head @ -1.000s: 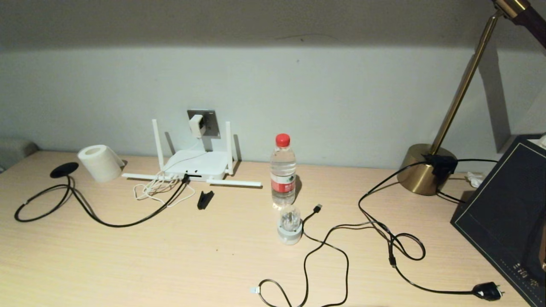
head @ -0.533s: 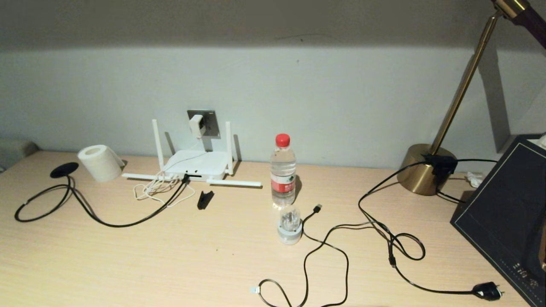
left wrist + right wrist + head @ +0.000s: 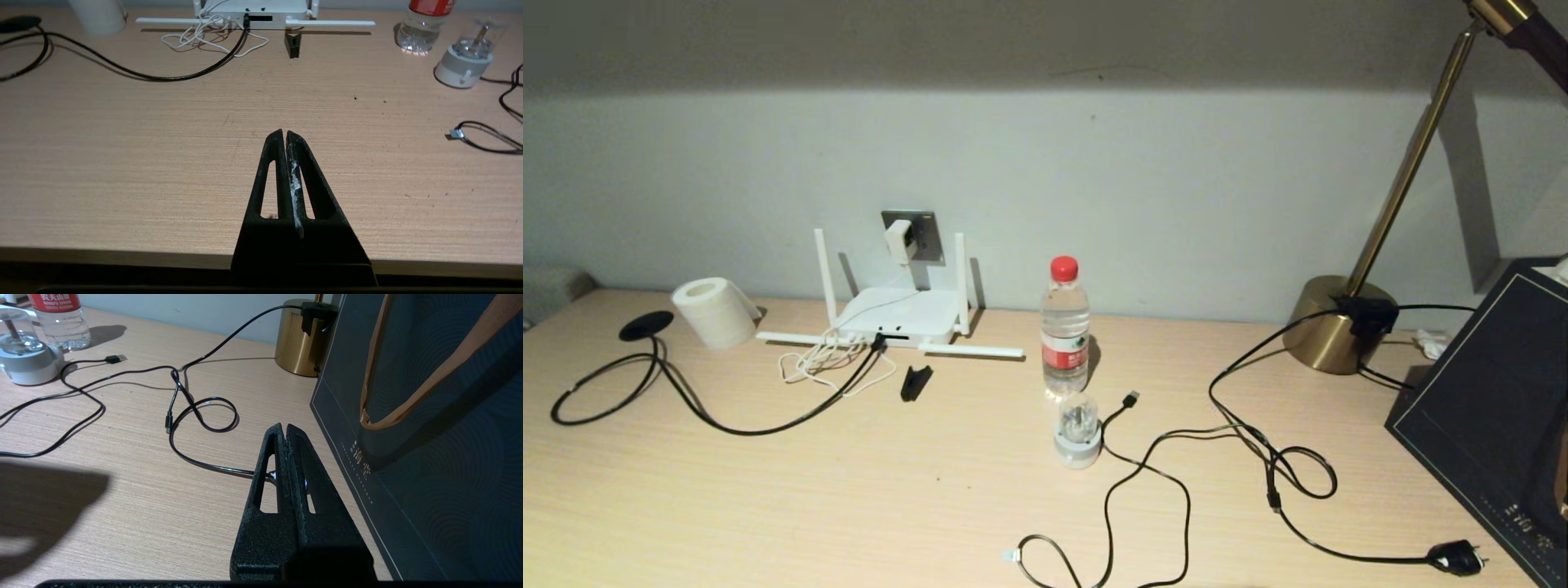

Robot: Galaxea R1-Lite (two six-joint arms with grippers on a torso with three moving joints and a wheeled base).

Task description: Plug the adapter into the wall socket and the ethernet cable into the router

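Observation:
The white adapter [image 3: 898, 239] sits on the grey wall socket [image 3: 923, 233], and its thin white cord [image 3: 821, 361] lies bunched on the desk. Below stands the white router [image 3: 900, 315], with two antennas up and two lying flat. The black ethernet cable [image 3: 743, 430] curves across the desk, and its end is at the router's front port [image 3: 246, 21]. Neither gripper shows in the head view. My left gripper [image 3: 284, 133] is shut and empty over bare desk near the front edge. My right gripper [image 3: 283, 426] is shut and empty beside a dark bag.
Along the back stand a toilet roll [image 3: 715, 310], a small black clip [image 3: 915, 381], a water bottle [image 3: 1064, 327] and a clear-domed gadget [image 3: 1078, 429]. A thin USB cable [image 3: 1143, 469] and a lamp cord with its plug [image 3: 1454, 557] loop at right, near the brass lamp base [image 3: 1335, 327] and dark bag [image 3: 1494, 408].

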